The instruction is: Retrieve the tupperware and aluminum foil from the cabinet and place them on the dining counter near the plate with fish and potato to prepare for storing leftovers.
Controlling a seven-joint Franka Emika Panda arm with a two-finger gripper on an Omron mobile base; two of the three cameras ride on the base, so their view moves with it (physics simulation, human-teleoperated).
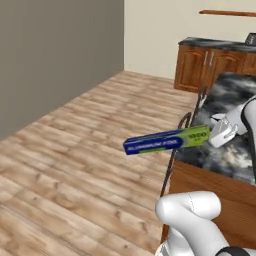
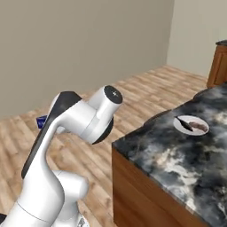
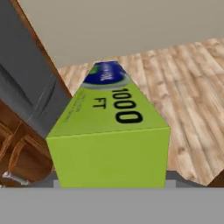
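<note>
Cardboard-light and stiff, the aluminum foil box (image 1: 166, 141) juts beyond the gripper (image 1: 216, 134), clamped at its green end.

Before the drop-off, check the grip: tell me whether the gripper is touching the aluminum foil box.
Touching. In the left base view the gripper clamps the green end of the aluminum foil box, which hangs level in the air beside the dining counter.

Marbled dining counter (image 2: 177, 164); plate with fish and potato (image 2: 191, 125) on it
</note>
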